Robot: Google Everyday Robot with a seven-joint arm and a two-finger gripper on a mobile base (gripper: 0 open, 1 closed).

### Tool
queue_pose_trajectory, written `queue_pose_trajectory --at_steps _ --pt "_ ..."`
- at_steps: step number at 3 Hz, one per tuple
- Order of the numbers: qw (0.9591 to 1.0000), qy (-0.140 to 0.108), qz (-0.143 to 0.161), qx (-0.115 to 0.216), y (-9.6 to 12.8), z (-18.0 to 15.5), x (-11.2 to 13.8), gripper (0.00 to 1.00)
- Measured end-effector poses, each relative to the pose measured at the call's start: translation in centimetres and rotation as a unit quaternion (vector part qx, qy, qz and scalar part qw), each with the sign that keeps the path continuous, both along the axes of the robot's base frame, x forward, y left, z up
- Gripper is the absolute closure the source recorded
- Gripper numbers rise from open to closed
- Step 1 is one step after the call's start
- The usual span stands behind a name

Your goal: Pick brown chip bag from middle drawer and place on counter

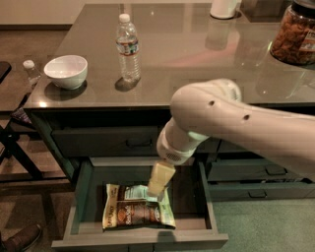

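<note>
Reflections lie across the large glossy grey-brown worktop [197,64], the flat top of a dark grey-green cabinet of drawers. On its left end stands a round white bowl [65,71]. To the bowl's right, apart from it, a clear plastic water bottle with a white cap [128,47] stands upright. At the far right edge is a clear jar of brown snacks [294,37], and at the back edge a white cylindrical object [225,7] is cut off by the frame.

Below the worktop, a wide drawer with a dark bar handle [113,141] is shut. Under it the wide shallow dark grey-green middle drawer [83,197] is pulled out, its plain floor showing. The crinkly brown chip bag with cream-yellow and pale green edges [135,214] lies flat on that floor, towards the front and left of centre. The narrower drawers with bar handles [261,173] to the right are shut.

The robot's bulky white arm [236,123] reaches in from the right and bends down in front of the cabinet. Its cream-coloured claw [156,191] hangs inside the open drawer, its tip at the bag's upper right part. It is open; whether it touches the bag cannot be told.

Pale grey-green carpet [266,226] covers the floor at lower right. Left of the cabinet stand black frame legs [19,157] and a small white-capped bottle [30,71], and a dark shoe [19,239] shows in the bottom corner.
</note>
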State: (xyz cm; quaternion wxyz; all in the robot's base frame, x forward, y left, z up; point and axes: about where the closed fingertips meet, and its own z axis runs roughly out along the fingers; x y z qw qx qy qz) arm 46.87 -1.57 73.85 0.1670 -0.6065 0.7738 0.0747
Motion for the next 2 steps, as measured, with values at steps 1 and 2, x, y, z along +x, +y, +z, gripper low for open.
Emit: queue_pose_trajectory --at_steps 1,2 --pt "0.9991 0.01 0.019 0.037 3.6 -3.9 0.5 0.0" --pt "0.9957 0.046 0.03 0.074 5.8 -7.7 0.4 0.0"
